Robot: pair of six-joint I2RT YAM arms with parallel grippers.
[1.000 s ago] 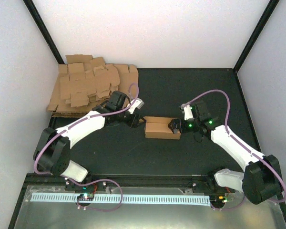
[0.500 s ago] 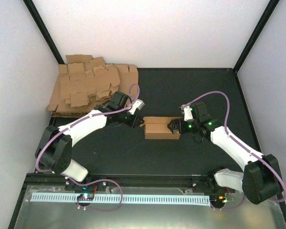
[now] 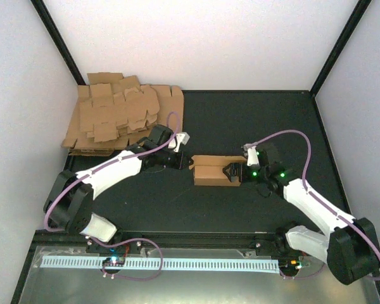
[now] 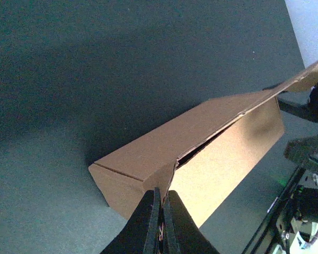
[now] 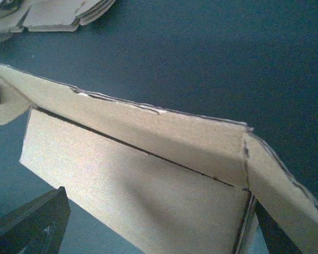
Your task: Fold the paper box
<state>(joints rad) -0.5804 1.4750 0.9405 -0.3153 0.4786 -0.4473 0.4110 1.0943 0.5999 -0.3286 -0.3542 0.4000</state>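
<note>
Top external view: closing ends, left gripper [image 3: 189, 163] pinches box [image 3: 210, 171] left flap [image 4: 169, 172], right gripper [image 3: 232, 171] gapes around other end; next, probably tuck flap.

Lab: white-walled enclosure [image 3: 209, 44], black mat [image 3: 253, 120]

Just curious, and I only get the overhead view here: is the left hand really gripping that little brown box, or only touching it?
Observer: The left wrist camera shows the left hand with its fingers pressed together. They seem to pinch a top-flap corner of the paper box.
Visitor: And the right hand?
Observer: Its own camera shows the right hand wide open, with one finger on each side of the box's other end.
Visitor: Is the box shut?
Observer: Not quite. The left wrist view shows a dark slit under that flap.
</note>
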